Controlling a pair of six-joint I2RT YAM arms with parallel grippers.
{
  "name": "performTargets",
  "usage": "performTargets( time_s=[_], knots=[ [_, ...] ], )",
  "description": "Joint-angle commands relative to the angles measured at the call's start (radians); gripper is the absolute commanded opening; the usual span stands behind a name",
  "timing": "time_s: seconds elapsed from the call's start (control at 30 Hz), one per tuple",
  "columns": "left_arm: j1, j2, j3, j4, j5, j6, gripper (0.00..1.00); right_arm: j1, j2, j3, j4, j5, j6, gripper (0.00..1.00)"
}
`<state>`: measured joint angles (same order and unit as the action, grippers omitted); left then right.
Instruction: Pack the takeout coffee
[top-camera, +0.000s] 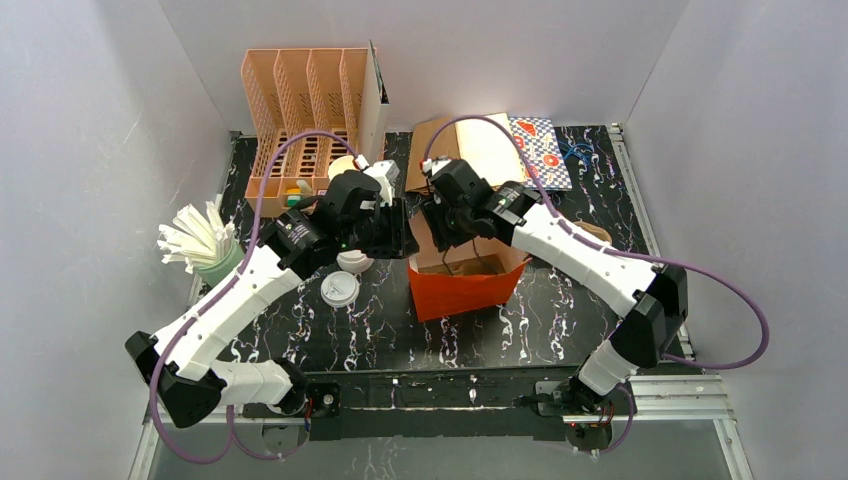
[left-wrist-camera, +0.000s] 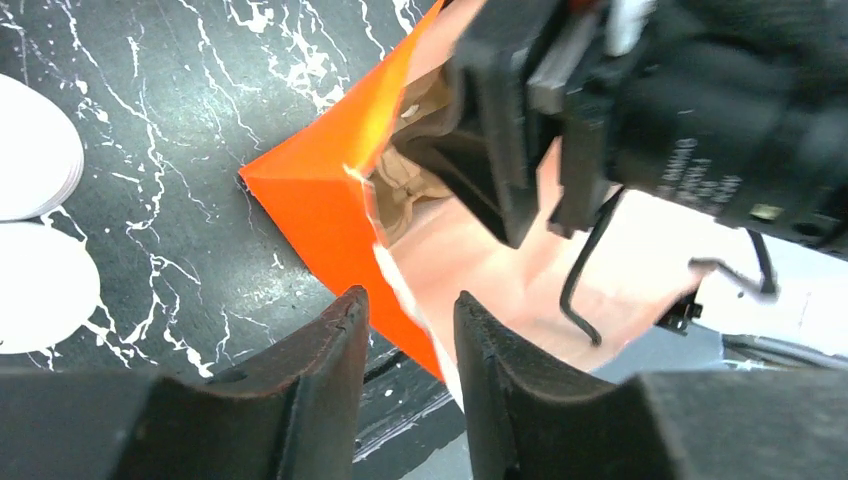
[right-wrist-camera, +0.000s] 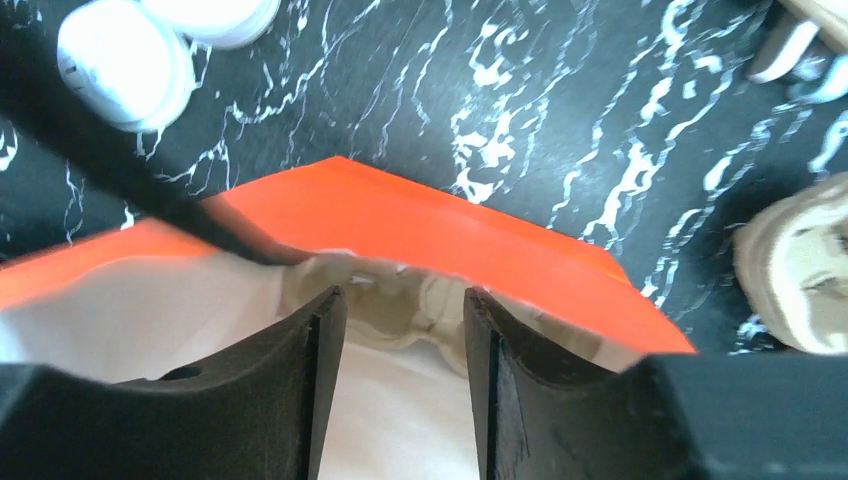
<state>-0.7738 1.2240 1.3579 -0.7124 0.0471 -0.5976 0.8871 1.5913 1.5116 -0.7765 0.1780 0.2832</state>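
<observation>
An orange paper bag stands open at the centre of the overhead view. Both arms meet over its mouth. The left gripper has parted jaws straddling the bag's rim. The right gripper hangs open above a pale pulp tray inside. The coffee cups cannot be made out.

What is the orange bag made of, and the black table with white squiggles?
The orange bag looks like paper: matt outside, pale inside, with sharp creased folds. The black table top looks like marble with white veins and a slight sheen, though it may be only a printed sheet.
</observation>
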Motion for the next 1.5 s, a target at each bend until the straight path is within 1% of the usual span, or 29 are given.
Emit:
performTargets(
  time_s=[0.0, 0.07, 0.1, 0.2, 0.27, 0.33, 0.37, 0.53, 0.73, 0.93, 1.2, 1.33, 1.4, 1.43, 1.47],
  knots=[
    [-0.002, -0.004, 0.071, -0.052, -0.068, 0.018, 0.43, -0.027, -0.049, 0.158, -0.125, 0.149, -0.002, 0.56],
    [-0.002, -0.006, 0.081, -0.06, -0.091, 0.018, 0.52, -0.044, -0.063, 0.199, -0.169, 0.177, -0.003, 0.58],
    [-0.002, -0.007, 0.084, -0.058, -0.095, 0.018, 0.56, -0.051, -0.078, 0.204, -0.179, 0.181, -0.005, 0.61],
    [-0.002, -0.002, 0.08, -0.04, -0.089, 0.016, 0.6, -0.066, -0.13, 0.189, -0.181, 0.169, -0.004, 0.69],
    [-0.003, 0.011, 0.082, -0.028, -0.087, 0.018, 0.61, -0.071, -0.157, 0.169, -0.172, 0.155, -0.002, 0.71],
    [-0.002, 0.028, 0.096, -0.025, -0.083, 0.019, 0.61, -0.076, -0.165, 0.147, -0.162, 0.135, -0.003, 0.69],
    [-0.002, 0.034, 0.103, -0.02, -0.079, 0.019, 0.61, -0.078, -0.165, 0.136, -0.159, 0.122, -0.003, 0.65],
    [-0.002, 0.055, 0.125, 0.009, -0.071, 0.018, 0.6, -0.08, -0.15, 0.083, -0.125, 0.054, -0.011, 0.6],
    [-0.002, 0.087, 0.18, 0.006, -0.091, 0.045, 0.63, -0.083, -0.118, 0.096, -0.12, 0.016, -0.023, 0.59],
    [-0.002, 0.137, 0.237, -0.014, -0.161, 0.114, 0.62, -0.088, -0.099, 0.127, -0.137, 0.013, -0.026, 0.57],
    [-0.002, 0.225, 0.262, 0.068, -0.254, 0.195, 0.61, -0.091, -0.09, 0.182, -0.16, 0.029, -0.037, 0.56],
    [-0.002, 0.28, 0.282, 0.104, -0.29, 0.215, 0.56, -0.091, -0.094, 0.194, -0.162, 0.047, -0.041, 0.56],
    [-0.003, 0.305, 0.287, 0.128, -0.304, 0.226, 0.52, -0.091, -0.096, 0.2, -0.162, 0.07, -0.042, 0.56],
    [-0.002, 0.323, 0.291, 0.135, -0.314, 0.231, 0.48, -0.091, -0.098, 0.205, -0.162, 0.089, -0.044, 0.56],
    [-0.002, 0.337, 0.3, 0.137, -0.319, 0.236, 0.42, -0.091, -0.101, 0.209, -0.158, 0.118, -0.044, 0.56]
  ],
)
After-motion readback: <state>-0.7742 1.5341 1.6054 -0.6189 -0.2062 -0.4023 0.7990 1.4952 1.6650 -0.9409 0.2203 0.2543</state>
